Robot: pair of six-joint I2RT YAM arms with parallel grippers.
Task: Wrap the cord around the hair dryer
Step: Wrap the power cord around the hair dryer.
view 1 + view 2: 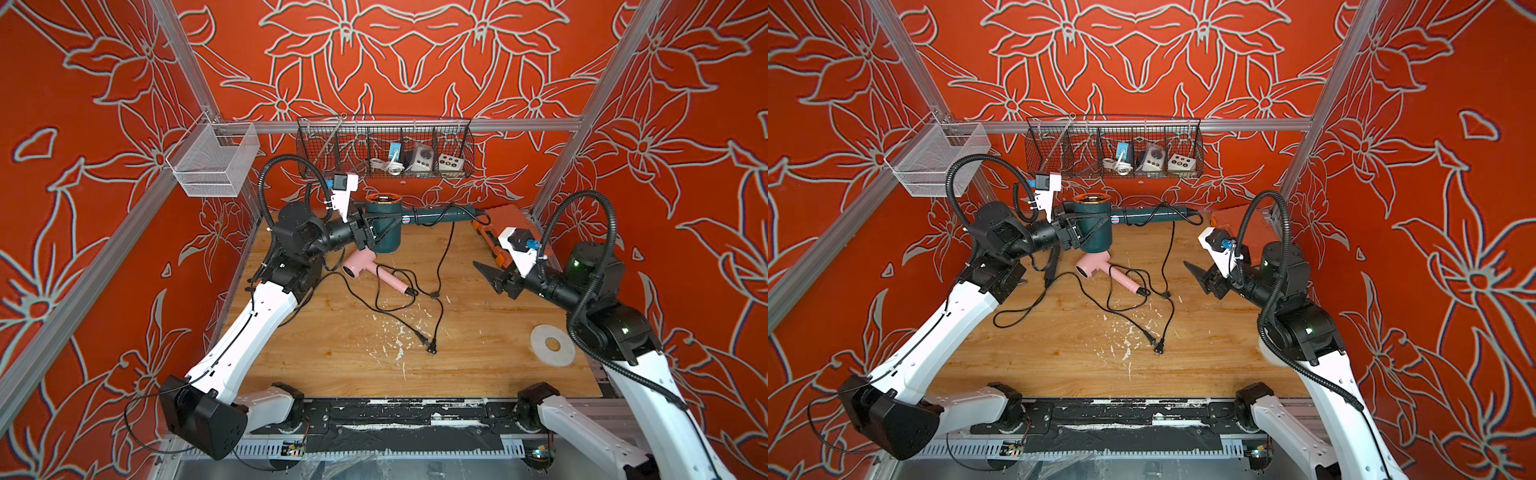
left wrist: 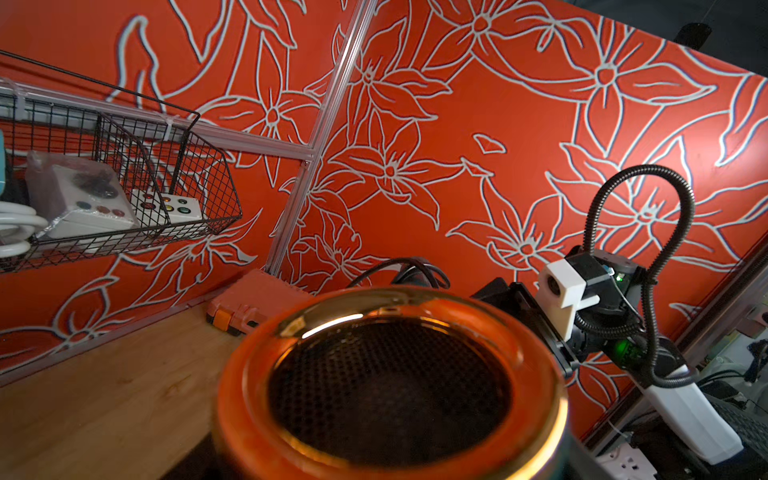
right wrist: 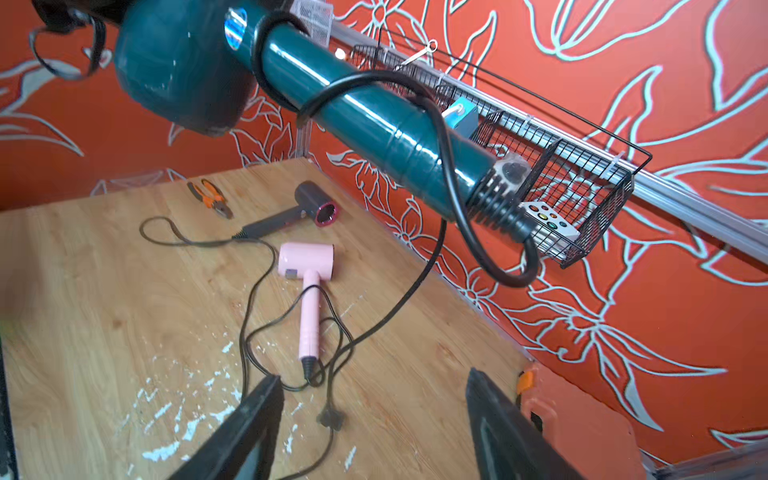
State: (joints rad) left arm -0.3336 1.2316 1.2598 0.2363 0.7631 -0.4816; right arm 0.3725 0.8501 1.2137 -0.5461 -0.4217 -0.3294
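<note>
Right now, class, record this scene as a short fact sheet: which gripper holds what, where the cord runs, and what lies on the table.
Left gripper: shut on the head of the teal hair dryer, holding it above the table
Right gripper: open, empty, clear of the dryer
Cord: looped around the dryer's handle; the rest hangs down onto the table
Pink hair dryer: lying on the table, its cord loose
Task status: wrapping partly done

Red floral-patterned walls (image 1: 415, 62), aluminium frame (image 1: 519, 124), scuffed wooden tabletop (image 1: 332, 365), black wire basket (image 1: 332, 141).
</note>
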